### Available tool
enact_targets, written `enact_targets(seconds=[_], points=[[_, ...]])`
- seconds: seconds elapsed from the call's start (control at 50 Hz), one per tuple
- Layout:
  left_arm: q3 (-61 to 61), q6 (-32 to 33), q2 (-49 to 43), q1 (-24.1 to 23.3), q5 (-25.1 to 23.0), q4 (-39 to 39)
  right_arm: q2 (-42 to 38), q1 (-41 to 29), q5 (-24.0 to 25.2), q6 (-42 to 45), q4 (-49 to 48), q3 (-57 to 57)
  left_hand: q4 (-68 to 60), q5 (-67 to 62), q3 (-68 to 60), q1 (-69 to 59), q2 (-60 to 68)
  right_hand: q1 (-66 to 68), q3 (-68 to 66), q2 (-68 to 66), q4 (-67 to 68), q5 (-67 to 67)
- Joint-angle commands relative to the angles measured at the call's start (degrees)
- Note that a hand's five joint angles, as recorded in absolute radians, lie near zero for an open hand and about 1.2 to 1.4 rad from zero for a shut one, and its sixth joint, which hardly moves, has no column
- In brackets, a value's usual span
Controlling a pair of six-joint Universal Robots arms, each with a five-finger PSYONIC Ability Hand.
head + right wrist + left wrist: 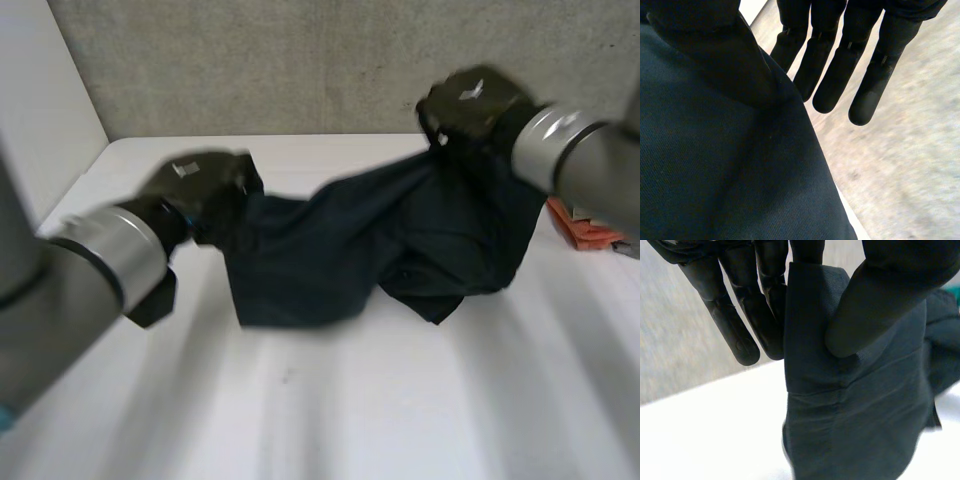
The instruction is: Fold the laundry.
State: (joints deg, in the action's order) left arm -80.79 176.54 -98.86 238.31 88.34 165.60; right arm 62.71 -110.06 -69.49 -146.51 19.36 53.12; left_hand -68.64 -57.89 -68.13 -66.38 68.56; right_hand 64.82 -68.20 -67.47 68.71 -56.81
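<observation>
Holding: both hands have the dark garment raised over the white table, one hand at each end, and the cloth sags between them.
Left hand: the left hand is at the garment's left end, the lower of the two ends. In its wrist view the hand has its thumb pressed onto a folded edge of the garment, pinching it against a finger behind. The other fingers run straight, just beside the cloth and not on it.
Right hand: the right hand is at the garment's right end, the higher one. In its wrist view the hand has its thumb bearing down on the garment, and the cloth is clamped there. The fingers reach out straight past the garment's edge.
Garment: dark navy, bunched at the right held end only, and hanging in loose folds with a deeper droop toward its right half. I cannot tell whether its lowest fold touches the table.
Arms: the left arm comes in below the garment's left end. The right arm comes in beside its right end.
Orange object: the orange object lies on the table just past the garment's right end, partly behind the right arm.
Wall: a grey wall stands behind the garment.
</observation>
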Motion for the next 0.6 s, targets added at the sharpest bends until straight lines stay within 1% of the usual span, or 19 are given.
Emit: enact_targets(seconds=[0.02,0.04,0.06,0.1,0.12,0.18,0.2,0.26,0.28,0.32,0.34,0.36,0.4,0.42,0.46,0.5,0.54,0.56,0.6], points=[[-0.07,2.41,-12.66,-0.22,3.85,1.39,-12.16,-3.14,-2.93,10.53,-5.55,2.34,-11.36,-12.11,-11.87,-13.62,11.44,15.18,-11.8,-12.53,11.29,-13.19],[0.1,2.58,-13.71,-0.13,4.2,1.48,-13.04,-3.23,-3.11,11.24,-6.34,2.78,-11.36,-12.11,-11.87,-13.62,11.44,15.18,-11.8,-12.53,11.29,-13.19],[0.45,2.93,-15.38,-0.04,4.64,1.56,-14.27,-3.58,-3.37,12.46,-7.92,3.74,-11.36,-12.11,-11.87,-13.62,11.44,-10.49,13.87,13.14,-14.38,12.48],[0.72,3.02,-16.53,0.14,4.91,1.48,-14.55,-3.67,-3.9,12.56,-9.94,4.8,-11.36,-12.11,-11.87,-13.62,11.44,-42.88,46.26,45.53,-46.76,44.87],[0.81,3.11,-16.89,0.22,4.91,1.48,-14.37,-3.67,-4.34,12.13,-11.08,5.24,-11.36,-12.11,-11.87,-13.62,11.44,-54.82,58.2,57.47,-58.71,56.81],[0.54,3.11,-16.8,0.49,4.91,1.74,-11.83,-3.41,-7.32,6.08,-16.44,7.08,-11.36,-12.11,-11.87,-13.62,11.44,-54.82,58.2,57.47,-58.71,56.81],[0.37,3.02,-16.37,0.66,4.82,1.83,-9.47,-3.32,-8.72,0.84,-18.72,8.74,-11.36,-12.11,-11.87,-13.62,11.44,-54.82,58.2,57.47,-58.71,56.81],[0.11,2.85,-15.22,0.84,4.56,1.83,-4.55,-3.06,-10.75,-7.72,-21.02,11.56,-11.36,-12.11,-11.87,-13.62,11.44,-54.82,58.2,57.47,-58.71,56.81],[-0.16,2.93,-14.44,0.84,4.3,2.0,-0.44,-2.45,-11.89,-12.96,-21.72,13.92,-11.36,-12.11,-11.87,-13.62,11.44,-54.82,58.2,57.47,-58.71,56.81],[-0.51,2.85,-13.55,0.93,4.12,2.18,4.15,-1.13,-13.13,-17.65,-21.56,16.48,-11.36,-12.11,-11.87,-13.62,11.44,-54.82,58.2,57.47,-58.71,56.81],[-1.21,2.85,-12.77,1.1,3.94,2.53,8.44,0.88,-13.83,-21.5,-20.77,19.1,-11.36,-12.11,-11.87,-13.62,11.44,-54.82,58.2,57.47,-58.71,56.81],[-1.48,2.93,-12.41,1.1,3.94,2.79,10.48,1.77,-14.1,-23.19,-20.15,20.35,-11.36,-12.11,-11.87,-13.62,11.44,-54.82,58.2,57.47,-58.71,56.81],[-2.0,3.02,-11.71,1.02,3.68,3.32,13.13,3.53,-14.01,-25.83,-18.22,23.25,-11.36,-12.11,-11.87,-13.62,11.44,-54.82,58.2,57.47,-58.71,56.81],[-2.53,3.02,-11.27,1.02,3.59,4.11,15.23,4.93,-13.49,-27.76,-15.69,26.57,-11.36,-12.11,-11.87,-13.62,11.44,-54.82,58.2,57.47,-58.71,56.81],[-3.06,3.02,-10.91,1.1,3.42,4.9,17.26,6.08,-12.61,-29.09,-13.22,30.1,-11.36,-12.11,-11.87,-13.62,11.44,-54.82,58.2,57.47,-58.71,56.81],[-3.41,3.2,-10.82,1.02,3.33,5.69,19.9,6.96,-10.94,-30.59,-10.23,36.42,-11.36,-12.11,-11.87,-13.62,11.44,-54.82,58.2,57.47,-58.71,56.81],[-3.41,3.29,-10.91,1.02,3.33,6.05,21.39,7.58,-9.62,-30.59,-9.6,41.17,-11.36,-12.11,-11.87,-13.62,11.44,-54.82,58.2,57.47,-58.71,56.81],[-3.32,3.29,-11.09,1.1,3.24,6.22,22.44,8.1,-8.22,-30.24,-10.12,45.72,-11.36,-12.11,-11.87,-13.62,11.44,-54.16,57.54,56.81,-58.05,56.15],[-3.15,3.29,-11.26,1.1,3.33,6.22,23.07,8.63,-7.07,-29.8,-11.35,50.13,-11.36,-12.11,-11.87,-13.62,11.44,-51.14,54.52,53.79,-55.02,53.13]])
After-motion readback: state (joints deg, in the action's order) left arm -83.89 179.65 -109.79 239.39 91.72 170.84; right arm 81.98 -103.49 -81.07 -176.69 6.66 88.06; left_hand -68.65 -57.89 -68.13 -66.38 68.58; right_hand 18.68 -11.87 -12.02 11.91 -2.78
